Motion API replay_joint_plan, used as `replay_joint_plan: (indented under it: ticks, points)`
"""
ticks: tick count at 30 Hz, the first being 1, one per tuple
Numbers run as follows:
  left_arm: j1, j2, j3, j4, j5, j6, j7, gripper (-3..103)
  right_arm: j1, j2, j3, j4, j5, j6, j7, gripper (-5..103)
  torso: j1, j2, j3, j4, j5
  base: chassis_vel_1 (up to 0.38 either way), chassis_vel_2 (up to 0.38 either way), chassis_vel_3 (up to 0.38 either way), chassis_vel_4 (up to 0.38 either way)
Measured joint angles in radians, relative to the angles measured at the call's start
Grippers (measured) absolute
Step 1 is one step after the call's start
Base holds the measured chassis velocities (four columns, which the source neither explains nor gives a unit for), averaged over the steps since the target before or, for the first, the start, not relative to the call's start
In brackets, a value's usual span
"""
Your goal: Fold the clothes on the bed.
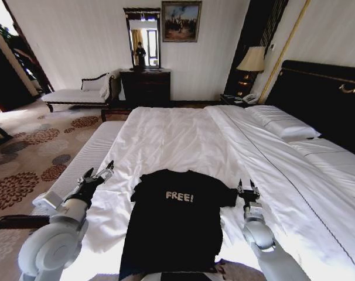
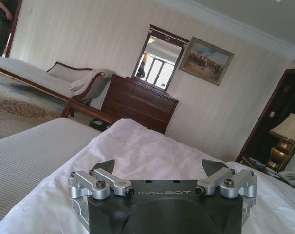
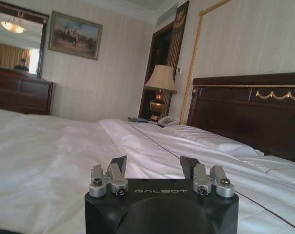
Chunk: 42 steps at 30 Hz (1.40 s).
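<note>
two spread-jawed, empty grippers, left gripper [image 1: 98,175] at 9 o'clock and right gripper [image 1: 248,188] at 3 o'clock, flank the flat black soft-fabric "free!" t-shirt [image 1: 174,219] on the white-sheeted, dark-framed bed [image 1: 183,137], seemingly ready to pinch its sleeves.

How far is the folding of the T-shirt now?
Done: the T-shirt lies flat on the bed, lettering up, sleeves spread. No fold shows yet. In hand: nothing is gripped; the left tool hovers open beside the left sleeve, and the right tool is open by the right sleeve. Left: all the folding.
</note>
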Motion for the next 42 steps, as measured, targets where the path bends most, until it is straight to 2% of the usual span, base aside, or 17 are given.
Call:
replay_joint_plan:
  ticks: [1,3,5,6,7,8,11,13,16,18,23,26,29,33,42]
  points:
    - [-0.02,-0.006,0.009,0.015,-0.036,0.0,-0.011,100,0.002,0.019,0.004,0.041,0.035,0.024,-0.002,68,0.0,0.0,0.0,0.0,0.0006,0.0,0.0,0.0,0.0]
    - [-0.031,-0.012,0.017,0.047,-0.058,0.0,-0.017,100,0.006,0.038,0.004,0.061,0.052,0.044,-0.009,68,0.0,0.0,0.0,0.0003,0.0004,0.0,0.0,0.0,0.0]
    - [-0.049,-0.023,0.036,0.115,-0.08,0.001,-0.02,100,0.014,0.075,0.003,0.082,0.065,0.071,-0.024,79,0.0,0.0,0.0,0.0003,0.0,0.0,0.0,0.0,0.0]
    - [-0.055,-0.028,0.048,0.154,-0.084,0.001,-0.016,100,0.016,0.095,0.002,0.088,0.066,0.08,-0.031,79,0.0,0.0,0.0,0.0002,0.0001,0.0,0.0,0.0,0.0]
    - [-0.061,-0.039,0.075,0.251,-0.082,0.001,-0.002,100,0.016,0.137,-0.002,0.091,0.061,0.095,-0.041,90,0.0,0.0,0.0,0.0002,0.0,0.0,0.0,0.0,0.0]
    - [-0.061,-0.039,0.075,0.251,-0.082,0.001,-0.002,100,0.016,0.137,-0.002,0.091,0.061,0.095,-0.041,90,0.0,0.0,0.0,0.0002,0.0,0.0,0.0,0.0,0.0]
    - [-0.062,-0.052,0.109,0.369,-0.085,0.002,0.04,100,0.004,0.186,-0.012,0.091,0.044,0.111,-0.047,98,0.0,0.0,0.0,0.0002,0.0001,0.0,0.0,0.0,0.0]
    - [-0.062,-0.055,0.116,0.39,-0.111,0.003,0.055,100,0.0,0.197,-0.015,0.091,0.035,0.117,-0.048,99,0.0,0.0,0.0,0.0003,0.0,0.0,0.0,0.0,0.0]
    - [-0.079,-0.057,0.133,0.447,-0.22,0.022,0.119,100,-0.009,0.215,-0.019,0.071,0.006,0.142,-0.051,100,0.0,0.0,0.0,0.0003,0.0004,0.0,0.0,0.0,0.0]
    - [-0.108,-0.053,0.154,0.5,-0.249,0.021,0.162,100,-0.014,0.221,-0.022,0.056,-0.005,0.155,-0.051,100,0.0,0.0,0.0,0.0003,0.0002,0.0,0.0,0.0,0.0]
    - [-0.186,-0.056,0.199,0.614,-0.317,0.004,0.201,100,-0.016,0.227,-0.031,0.028,-0.017,0.167,-0.049,100,0.0,0.0,0.0,-0.0002,0.0002,0.0,0.0,0.0,0.0]
    - [-0.201,-0.073,0.22,0.65,-0.322,0.001,0.218,100,-0.005,0.223,-0.039,0.014,-0.018,0.167,-0.049,100,0.0,0.0,0.0,0.0001,0.0003,0.0,0.0,0.0,0.0]
    - [-0.205,-0.114,0.235,0.672,-0.294,-0.004,0.241,100,0.008,0.215,-0.042,0.002,-0.017,0.168,-0.049,100,0.0,0.0,0.0,0.0003,-0.0001,0.0,0.0,0.0,0.0]
    - [-0.2,-0.135,0.233,0.674,-0.287,-0.008,0.243,100,0.015,0.212,-0.041,-0.007,-0.016,0.167,-0.048,100,0.0,0.0,0.0,0.0002,0.0002,0.0,0.0,0.0,0.0]
    - [-0.214,-0.139,0.236,0.705,-0.27,-0.014,0.241,100,0.018,0.212,-0.044,-0.022,-0.019,0.169,-0.048,100,0.0,0.0,0.0,0.0,0.0003,0.0,0.0,0.0,0.0]
